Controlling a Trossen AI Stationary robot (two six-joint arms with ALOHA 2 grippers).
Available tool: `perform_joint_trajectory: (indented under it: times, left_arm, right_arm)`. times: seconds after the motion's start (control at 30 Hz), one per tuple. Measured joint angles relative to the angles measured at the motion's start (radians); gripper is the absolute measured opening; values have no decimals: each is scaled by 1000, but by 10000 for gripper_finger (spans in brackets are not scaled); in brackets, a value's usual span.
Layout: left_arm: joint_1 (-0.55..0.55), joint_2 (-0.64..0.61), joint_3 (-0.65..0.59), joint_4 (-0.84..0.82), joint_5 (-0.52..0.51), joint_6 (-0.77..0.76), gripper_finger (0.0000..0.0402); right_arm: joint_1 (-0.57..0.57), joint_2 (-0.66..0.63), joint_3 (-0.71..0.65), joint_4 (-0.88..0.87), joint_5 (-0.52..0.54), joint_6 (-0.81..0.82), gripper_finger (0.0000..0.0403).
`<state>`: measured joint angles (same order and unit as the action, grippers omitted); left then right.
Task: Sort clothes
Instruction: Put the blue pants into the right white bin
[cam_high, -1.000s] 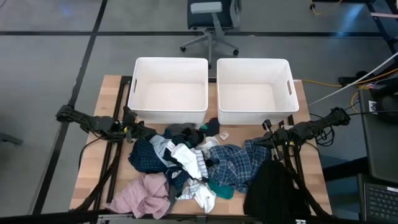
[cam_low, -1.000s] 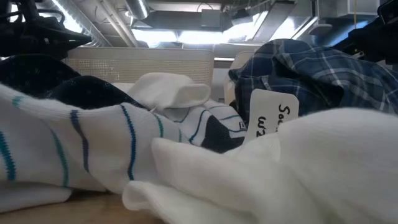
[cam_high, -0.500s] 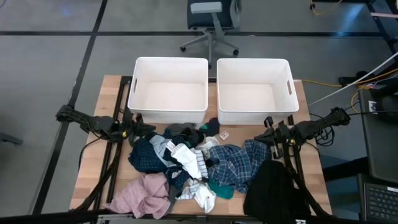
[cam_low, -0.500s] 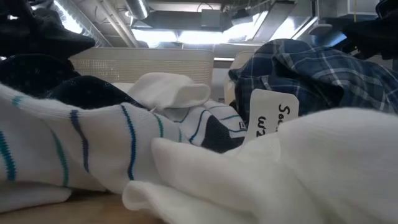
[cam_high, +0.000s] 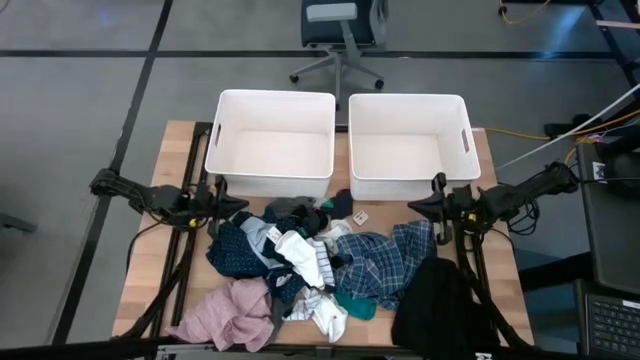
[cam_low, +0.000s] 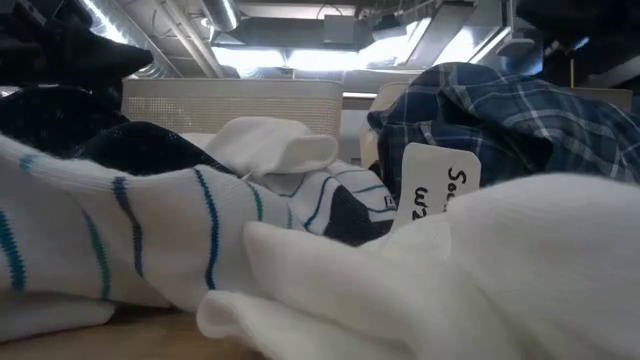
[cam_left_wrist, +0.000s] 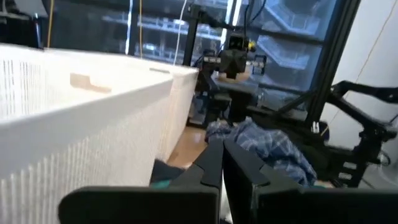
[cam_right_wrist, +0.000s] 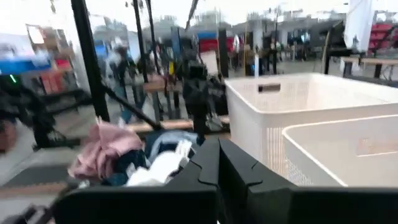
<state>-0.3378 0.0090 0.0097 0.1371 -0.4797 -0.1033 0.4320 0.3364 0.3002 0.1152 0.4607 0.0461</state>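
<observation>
Grey flooring surrounds the wooden surface (cam_high: 150, 262), where mixed fabric clothes (cam_high: 320, 265) are heaped at its near middle. Both the left end effector (cam_high: 232, 205) and right end effector (cam_high: 415, 207) are seen with fingers together; they should be opened before one garment is pinched.

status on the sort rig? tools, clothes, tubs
Left tool shut, empty, at pile's left edge. Right tool shut, empty, above the blue plaid shirt. Clothes pile unsorted on table. Both white tubs empty; nothing blocking.
</observation>
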Motion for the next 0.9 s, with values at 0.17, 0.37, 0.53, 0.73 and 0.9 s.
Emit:
perform_joint_trajectory:
  times: [0.17, 0.37, 0.53, 0.73, 0.9]
  left_arm:
    - [0, 0, 0, 3, 0, 7, 1]
    - [0, 1, 0, 0, 0, 33, 1]
    - [0, 1, 0, 2, 0, 68, 1]
    - [0, 1, 0, 8, -2, 163, 1]
    - [0, 1, 0, 10, -2, 134, 1]
  right_arm:
    - [0, 210, 176, -88, 0, 0, 3]
    - [0, 486, 376, -193, 3, 1, 3]
    - [0, 654, 532, -303, 28, 2, 21]
    - [0, 784, 690, -450, 19, 82, 124]
    - [0, 866, 767, -619, -38, 260, 227]
